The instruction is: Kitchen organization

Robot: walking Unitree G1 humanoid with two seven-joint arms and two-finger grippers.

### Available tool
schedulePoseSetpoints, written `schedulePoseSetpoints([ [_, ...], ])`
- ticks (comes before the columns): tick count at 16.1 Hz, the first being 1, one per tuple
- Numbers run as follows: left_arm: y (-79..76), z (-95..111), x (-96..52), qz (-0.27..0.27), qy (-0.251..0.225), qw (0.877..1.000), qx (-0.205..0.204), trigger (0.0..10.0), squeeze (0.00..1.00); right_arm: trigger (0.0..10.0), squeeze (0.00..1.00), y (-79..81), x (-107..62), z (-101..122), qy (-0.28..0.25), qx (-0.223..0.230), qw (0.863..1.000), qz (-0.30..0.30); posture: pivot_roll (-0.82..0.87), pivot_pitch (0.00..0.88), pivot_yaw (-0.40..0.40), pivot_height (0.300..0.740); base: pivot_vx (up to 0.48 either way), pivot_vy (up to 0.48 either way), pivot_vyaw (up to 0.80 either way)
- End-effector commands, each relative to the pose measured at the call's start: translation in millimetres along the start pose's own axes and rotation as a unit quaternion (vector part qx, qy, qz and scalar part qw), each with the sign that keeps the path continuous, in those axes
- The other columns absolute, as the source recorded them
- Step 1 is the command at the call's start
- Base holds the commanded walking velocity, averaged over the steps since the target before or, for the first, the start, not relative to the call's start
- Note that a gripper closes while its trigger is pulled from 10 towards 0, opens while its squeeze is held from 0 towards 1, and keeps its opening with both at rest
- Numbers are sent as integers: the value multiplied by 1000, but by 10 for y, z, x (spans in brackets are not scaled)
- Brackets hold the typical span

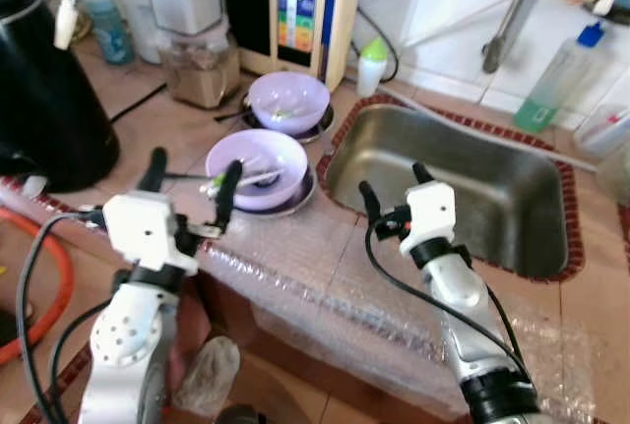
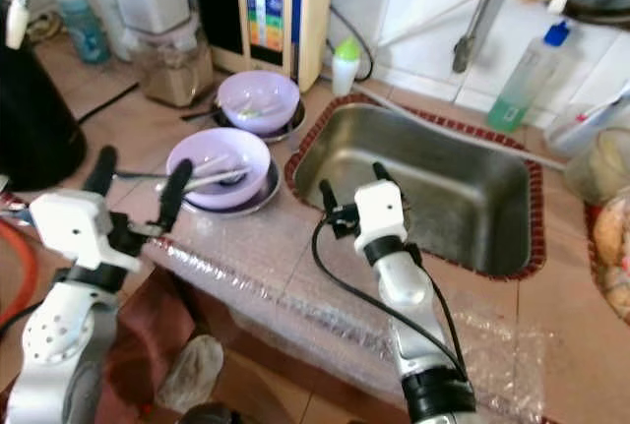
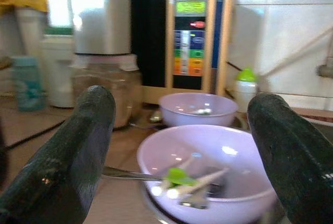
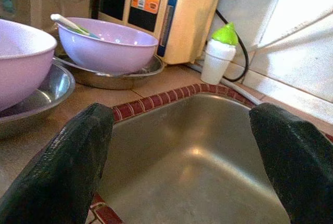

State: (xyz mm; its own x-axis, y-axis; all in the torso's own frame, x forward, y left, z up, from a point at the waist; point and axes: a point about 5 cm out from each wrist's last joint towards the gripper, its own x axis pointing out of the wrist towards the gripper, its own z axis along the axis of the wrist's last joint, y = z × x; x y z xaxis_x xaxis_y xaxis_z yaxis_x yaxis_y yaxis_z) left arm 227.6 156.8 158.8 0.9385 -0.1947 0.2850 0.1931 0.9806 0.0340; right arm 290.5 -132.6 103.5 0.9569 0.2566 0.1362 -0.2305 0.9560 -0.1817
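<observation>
Two lilac bowls stand on the tiled counter left of the steel sink (image 1: 512,237). The near bowl (image 1: 258,167) holds cutlery and rests in a metal dish (image 1: 298,199); the far bowl (image 1: 288,99) sits behind it on another metal dish. My left gripper (image 1: 190,180) is open just in front of the near bowl, fingers apart and pointing at it (image 3: 208,167). Open too, my right gripper (image 1: 394,186) hovers at the sink's near left corner, with the basin (image 4: 192,167) ahead of its fingers.
A black kettle (image 1: 44,99) stands at the left. A blender jar (image 1: 200,60), a panelled appliance (image 1: 300,6), a small green-capped bottle (image 1: 371,62) and a soap bottle (image 1: 556,80) line the back. Bubble wrap (image 1: 325,296) covers the counter's front edge. An orange hose (image 1: 54,276) lies at the lower left.
</observation>
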Motion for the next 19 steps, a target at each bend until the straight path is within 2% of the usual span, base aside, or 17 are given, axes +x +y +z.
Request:
schedulePoseSetpoints([
  [1,-34,-34,1,-13,9,1000,-9,10000,0,10000,0,-51,-22,-30,5,3,1000,-12,98,0,-38,740,0,0,0],
  [4,-70,-119,-38,-46,25,998,-34,10000,0,10000,0,-32,-42,-64,16,15,1000,-9,96,0,-36,740,0,0,0],
  [6,-37,-211,-38,-30,42,996,-79,10000,0,10000,0,100,-47,15,-2,85,996,40,77,0,-30,740,0,0,0],
  [10,-17,-261,-6,-20,46,992,-114,10000,0,10000,0,131,-70,9,6,85,994,62,65,0,-37,740,0,0,0],
  [13,8,-279,27,-2,44,991,-126,10000,0,10000,0,145,-89,36,5,95,991,89,56,0,-45,740,0,0,0],
  [15,18,-303,29,6,49,990,-134,10000,0,10000,0,208,-87,96,-3,109,987,122,55,0,-45,740,0,0,0],
  [16,44,-343,44,17,59,988,-143,10000,0,10000,0,270,-90,180,-15,121,980,160,52,0,-43,740,0,0,0],
  [17,59,-360,54,24,62,986,-151,7922,0,10000,0,280,-88,207,-18,124,977,171,52,0,-43,740,0,0,0],
  [18,65,-377,53,26,67,985,-157,2431,0,10000,0,279,-90,218,-19,120,977,177,50,0,-39,740,0,0,0],
  [19,64,-385,48,26,70,985,-156,980,0,10000,0,273,-94,222,-18,115,977,178,48,0,-36,740,0,0,0],
])
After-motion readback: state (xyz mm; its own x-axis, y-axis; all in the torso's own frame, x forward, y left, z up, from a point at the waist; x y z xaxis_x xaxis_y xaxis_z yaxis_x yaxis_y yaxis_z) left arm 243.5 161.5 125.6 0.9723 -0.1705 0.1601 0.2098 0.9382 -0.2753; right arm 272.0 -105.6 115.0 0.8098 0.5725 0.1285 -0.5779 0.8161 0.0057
